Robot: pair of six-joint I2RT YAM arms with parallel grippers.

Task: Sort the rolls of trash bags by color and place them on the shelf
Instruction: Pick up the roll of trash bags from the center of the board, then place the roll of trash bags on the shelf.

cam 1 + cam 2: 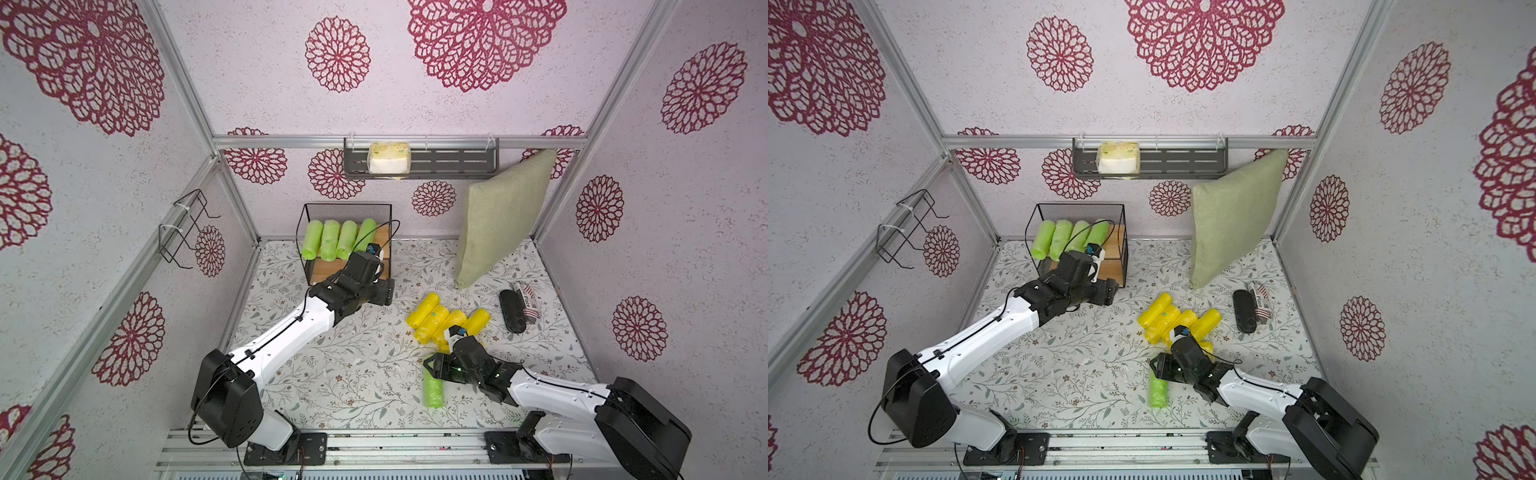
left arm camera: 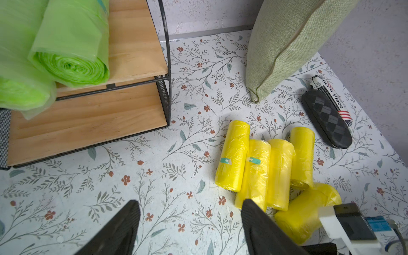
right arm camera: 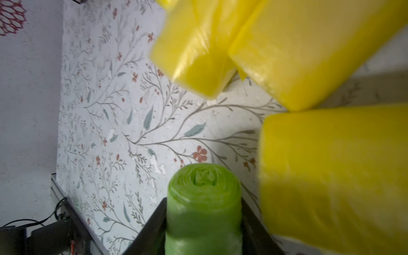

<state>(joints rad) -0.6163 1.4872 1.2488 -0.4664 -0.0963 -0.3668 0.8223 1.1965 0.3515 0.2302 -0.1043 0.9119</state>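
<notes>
Several lime-green rolls of trash bags [image 1: 328,239] lie side by side on the upper board of the shelf [image 1: 388,220] at the back; its lower board [image 2: 88,119] is bare. Several yellow rolls [image 1: 436,318] lie heaped on the table right of centre. My left gripper [image 2: 191,205] hovers open just in front of the shelf with nothing between its fingers. My right gripper [image 3: 203,203] is shut on one more green roll [image 3: 203,194] just in front of the yellow heap. In both top views this roll [image 1: 1158,392] sticks out toward the table's front edge.
A green pillow [image 1: 498,220] leans against the back right corner. A black case [image 1: 512,311] and a printed tube [image 1: 528,301] lie at the right. A grey wall rack [image 1: 457,160] holds a tissue pack [image 1: 388,160]. A wire bracket [image 1: 183,228] hangs on the left wall.
</notes>
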